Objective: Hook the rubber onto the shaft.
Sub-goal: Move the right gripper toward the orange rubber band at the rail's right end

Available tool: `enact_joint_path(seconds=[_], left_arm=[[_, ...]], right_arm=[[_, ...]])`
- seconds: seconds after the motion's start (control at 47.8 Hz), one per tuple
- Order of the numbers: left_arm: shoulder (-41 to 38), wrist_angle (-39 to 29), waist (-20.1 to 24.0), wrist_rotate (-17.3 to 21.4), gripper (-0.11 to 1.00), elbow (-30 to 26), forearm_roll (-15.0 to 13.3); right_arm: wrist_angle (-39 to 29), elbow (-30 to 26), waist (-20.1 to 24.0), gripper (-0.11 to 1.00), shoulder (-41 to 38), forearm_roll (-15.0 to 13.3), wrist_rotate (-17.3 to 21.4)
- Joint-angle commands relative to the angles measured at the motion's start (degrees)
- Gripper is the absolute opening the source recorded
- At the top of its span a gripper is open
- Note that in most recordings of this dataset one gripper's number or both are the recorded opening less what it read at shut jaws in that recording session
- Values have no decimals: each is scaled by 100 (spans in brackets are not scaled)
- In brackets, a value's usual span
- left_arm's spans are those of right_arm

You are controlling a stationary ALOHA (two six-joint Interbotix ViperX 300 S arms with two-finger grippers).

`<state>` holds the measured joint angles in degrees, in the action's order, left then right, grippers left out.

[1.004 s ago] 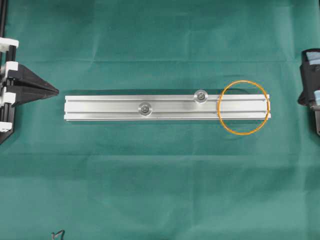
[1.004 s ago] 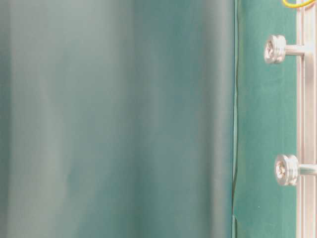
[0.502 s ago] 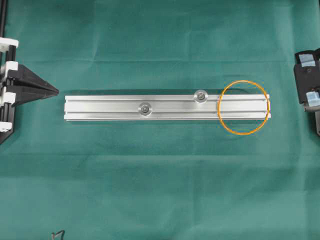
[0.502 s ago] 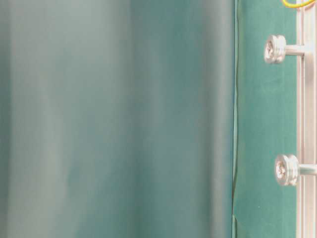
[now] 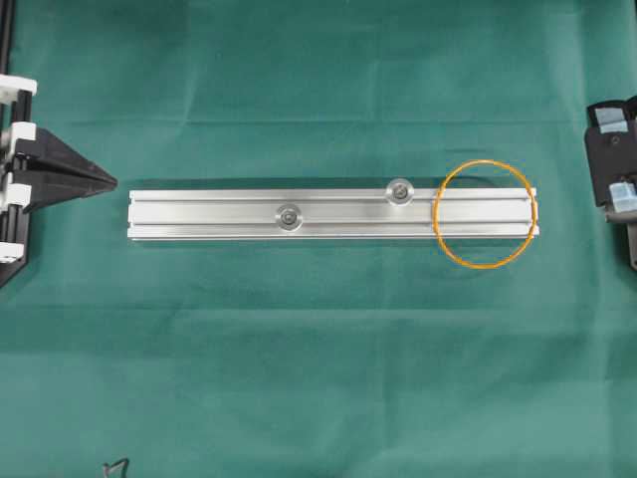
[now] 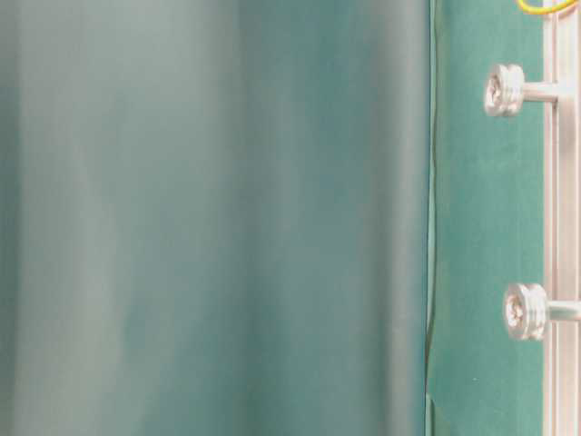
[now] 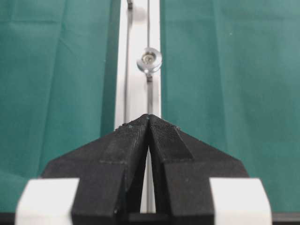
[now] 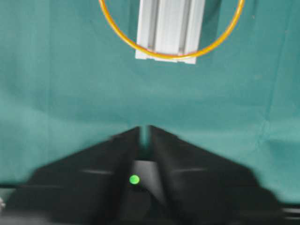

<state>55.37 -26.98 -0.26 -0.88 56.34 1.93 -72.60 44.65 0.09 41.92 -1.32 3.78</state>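
Black wedge-shaped left claw (image 7: 149, 123), white mounts, black right claw (image 8: 144, 132)

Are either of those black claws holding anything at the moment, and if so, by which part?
Nothing is held. The rubber band lies loose across the rail's end, apart from the left claw and the right claw.

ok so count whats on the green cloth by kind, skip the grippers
aluminium rail: 1
shafts with round heads on the rail: 2
orange rubber band: 1
total: 4
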Motion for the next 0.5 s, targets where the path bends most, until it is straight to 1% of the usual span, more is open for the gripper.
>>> enact_joint_path(seconds=[0.0,0.105,0.167,0.188,0.481], left_arm=[[-44,26,0,0,0,-202,18],[-35,26,0,0,0,-202,18],[-35,26,0,0,0,-211,9],[-35,26,0,0,0,-202,18],[-35,26,0,9,0,-202,9]], right_arm=[[0,-141,-9,56,0,-9,9],[9,-141,0,85,-9,-35,9],[0,-141,-9,97,-18,-53,9],[0,-141,-9,99,-18,-53,9],[18,-141,-9,98,-18,-53,9]])
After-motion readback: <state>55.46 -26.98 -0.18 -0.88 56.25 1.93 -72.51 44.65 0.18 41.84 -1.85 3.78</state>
